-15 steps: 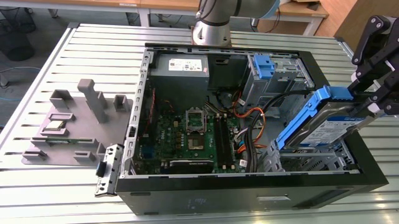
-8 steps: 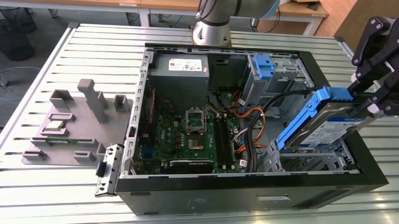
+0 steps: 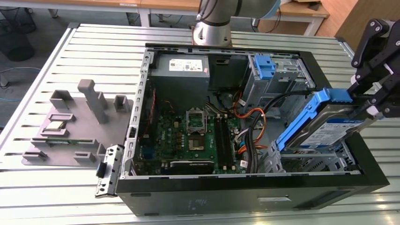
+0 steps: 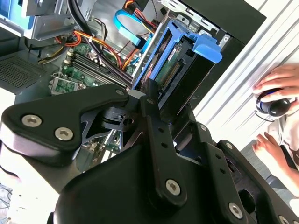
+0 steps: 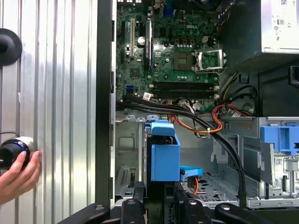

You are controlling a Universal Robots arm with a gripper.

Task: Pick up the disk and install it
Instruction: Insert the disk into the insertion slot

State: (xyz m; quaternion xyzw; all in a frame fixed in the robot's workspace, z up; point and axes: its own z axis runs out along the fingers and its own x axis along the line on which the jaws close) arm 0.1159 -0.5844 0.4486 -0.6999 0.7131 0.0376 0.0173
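The disk (image 3: 325, 126) is a silver drive with a blue-and-white label, clipped in blue side rails. It hangs tilted over the drive cage (image 3: 306, 161) at the front corner of the open computer case (image 3: 250, 187), on the exterior view's right. My gripper (image 3: 368, 110) is shut on its upper end. In both wrist views the disk (image 4: 187, 60) (image 5: 164, 154) sits between my black fingers (image 5: 139, 193), its blue rail pointing down into the cage. Whether the disk touches the cage I cannot tell.
Black and orange cables (image 3: 256, 122) run beside the cage. A second blue bracket (image 3: 265, 65) sits in the upper bay, next to the grey power-supply box (image 3: 181, 65). A grey fixture (image 3: 75, 122) lies on the slatted table. A person's hand (image 5: 18, 172) rests beside the case.
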